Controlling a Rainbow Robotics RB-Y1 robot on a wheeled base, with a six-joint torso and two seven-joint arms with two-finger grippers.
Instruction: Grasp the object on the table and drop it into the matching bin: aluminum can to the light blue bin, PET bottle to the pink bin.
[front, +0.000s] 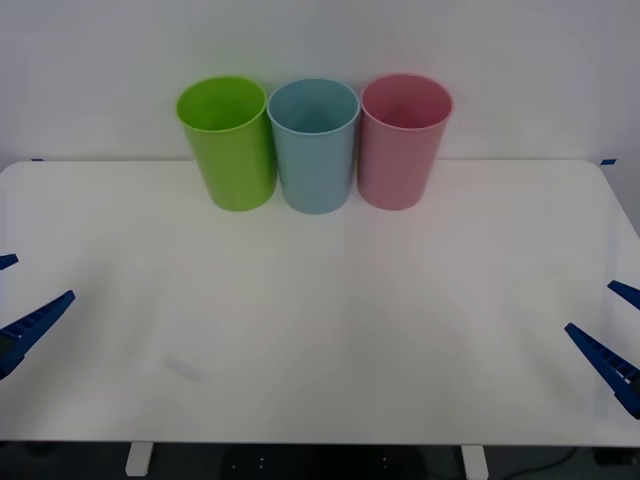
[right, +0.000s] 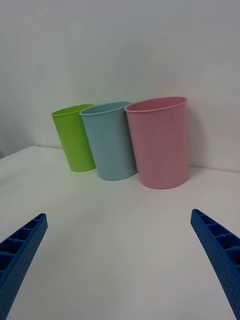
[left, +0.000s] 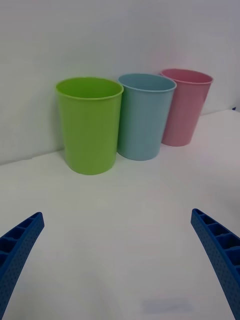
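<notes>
Bins (front: 315, 145) touching at back, table (front: 330, 330) foreground open

You have a smooth, matt white table (front: 320, 340) before you. At its far edge stand three smooth plastic bins with a soft sheen: the lime green bin (front: 228, 142), the light blue bin (front: 314, 145) and the pink bin (front: 402, 140). The gripper fingers (right: 220, 250) look like ribbed blue plastic.

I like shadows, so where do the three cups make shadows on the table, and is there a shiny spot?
Front view: soft, faint shadows sit just under the green bin, light blue bin and pink bin on the table. Left wrist view: a faint pale smudge near the table's front edge; no bright glare.
</notes>
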